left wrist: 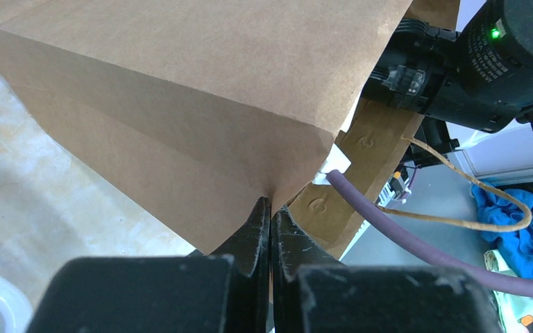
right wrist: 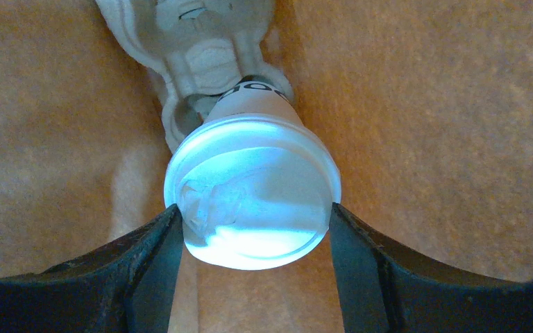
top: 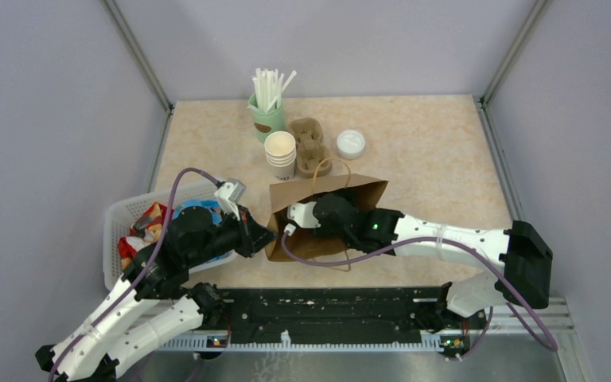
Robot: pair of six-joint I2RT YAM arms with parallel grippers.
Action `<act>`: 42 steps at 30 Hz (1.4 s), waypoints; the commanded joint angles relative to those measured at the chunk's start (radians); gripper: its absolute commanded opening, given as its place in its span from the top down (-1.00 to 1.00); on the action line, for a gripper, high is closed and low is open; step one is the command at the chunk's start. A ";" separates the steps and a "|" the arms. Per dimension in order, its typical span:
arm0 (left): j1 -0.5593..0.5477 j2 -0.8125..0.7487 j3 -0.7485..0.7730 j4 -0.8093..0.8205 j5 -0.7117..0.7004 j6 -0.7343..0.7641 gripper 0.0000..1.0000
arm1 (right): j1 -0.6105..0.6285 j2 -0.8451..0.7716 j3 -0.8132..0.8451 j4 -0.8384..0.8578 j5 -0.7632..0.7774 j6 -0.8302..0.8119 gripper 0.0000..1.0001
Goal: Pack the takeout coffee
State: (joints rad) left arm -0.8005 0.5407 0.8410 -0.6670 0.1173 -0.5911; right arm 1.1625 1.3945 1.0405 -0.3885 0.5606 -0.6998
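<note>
Where the right arm reaches in from the right side of the bench (top: 430,151), its wrist sits low in the brown paper bag (top: 362,191), so from overhead the cup is hidden. Wrist view fills that in: the takeout coffee (right wrist: 250,187) is inside the bag, brown paper all round it. Right pincer (right wrist: 253,210) clamped on it, one dark finger against each side of the round white lid (right wrist: 271,159). Long axis runs in line with the pincer's reach. Lid faces back toward the wrist, base points away, deeper into the bag and tipped a little upward in that view. A strip of dark lettering (right wrist: 253,89) shows on the cup wall just past the lid. Far end of the cup meets a pale moulded pulp tray (right wrist: 201,48) lying in the bag; cannot tell whether it is seated in a pocket. Left pincer (left wrist: 271,222) at the bag's left edge, fingers pressed together on a fold of the paper. A twisted paper handle (left wrist: 486,208) loops out beside the right arm's purple cable (left wrist: 402,229). At the far side of the bench, apart from the bag: stack of lidless cups (top: 280,153), green holder of white straws (top: 266,111), brown cup carrier (top: 309,142), loose white lid (top: 351,143). White basket (top: 119,219) at the left edge.
</note>
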 commanded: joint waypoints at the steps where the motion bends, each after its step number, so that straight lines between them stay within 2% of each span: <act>1: -0.005 0.005 -0.003 0.016 0.020 0.008 1.00 | -0.009 -0.017 -0.023 0.064 0.000 0.007 0.07; 12: -0.005 0.025 0.057 -0.017 0.012 -0.012 1.00 | -0.033 0.002 -0.032 0.080 -0.061 0.026 0.07; 26: -0.005 0.109 0.255 -0.104 -0.006 -0.040 1.00 | -0.036 0.138 0.192 -0.329 -0.246 0.223 0.05; 31: -0.006 0.162 0.355 -0.214 -0.097 -0.102 1.00 | -0.036 0.175 0.301 -0.494 -0.369 0.305 0.04; 35: -0.005 0.194 0.369 -0.257 -0.192 -0.160 0.96 | -0.037 0.224 0.351 -0.548 -0.435 0.368 0.04; 40: -0.005 0.240 0.426 -0.350 -0.302 -0.192 0.79 | -0.037 0.309 0.370 -0.551 -0.496 0.396 0.01; 42: -0.005 0.251 0.463 -0.397 -0.355 -0.202 0.58 | -0.037 0.339 0.367 -0.548 -0.523 0.404 0.01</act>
State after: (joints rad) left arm -0.8017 0.7712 1.2160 -1.0077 -0.1062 -0.7544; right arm 1.1290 1.6466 1.4158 -0.8753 0.2066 -0.3717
